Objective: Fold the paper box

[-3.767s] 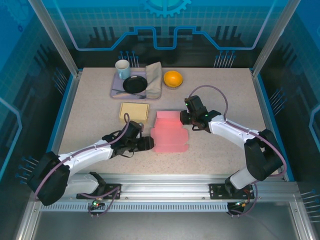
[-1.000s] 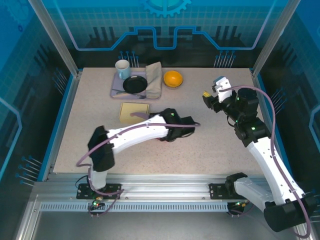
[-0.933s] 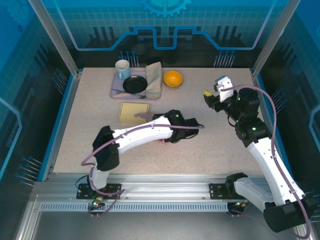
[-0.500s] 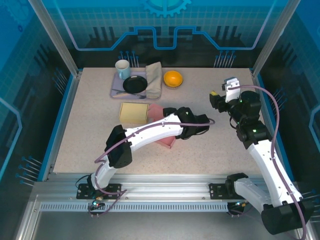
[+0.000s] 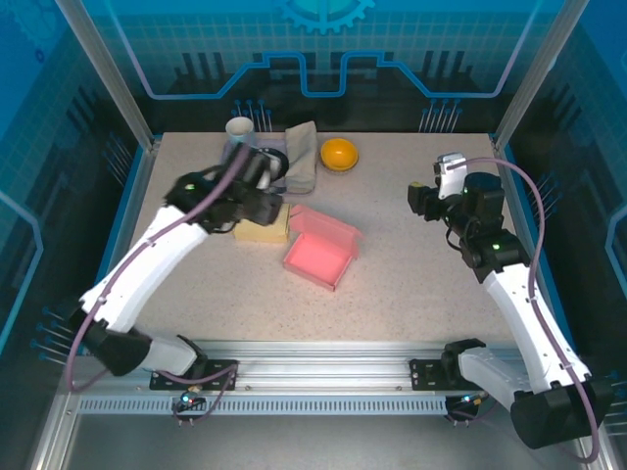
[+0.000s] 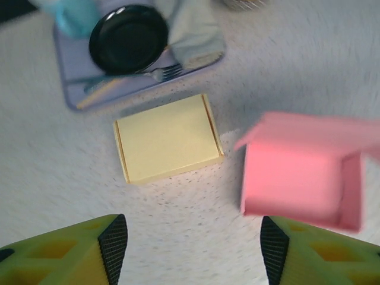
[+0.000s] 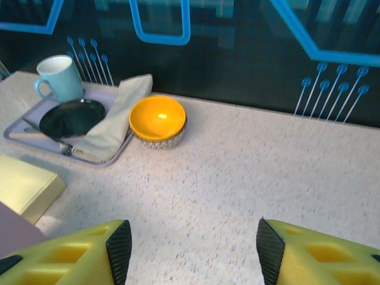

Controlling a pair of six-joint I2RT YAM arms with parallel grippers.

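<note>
**Paper box formed but unclosed, both arms held clear**

From above, the paper box (image 5: pixel 318 257) sits mid-table as an open tray with its lid flap raised at the far side, probably awaiting a final closing fold. The left gripper (image 5: pixel 263 201) hangs over the yellow box (image 5: pixel 263 223), and the right gripper (image 5: pixel 428 196) is well apart from the paper box.

In the left wrist view, the fingers (image 6: pixel 113 244) are spread and empty, with the paper box ahead to the right.

In the right wrist view, the fingers (image 7: pixel 119 248) are likewise spread, pinching nothing, and face an orange bowl (image 7: pixel 157 117).
</note>
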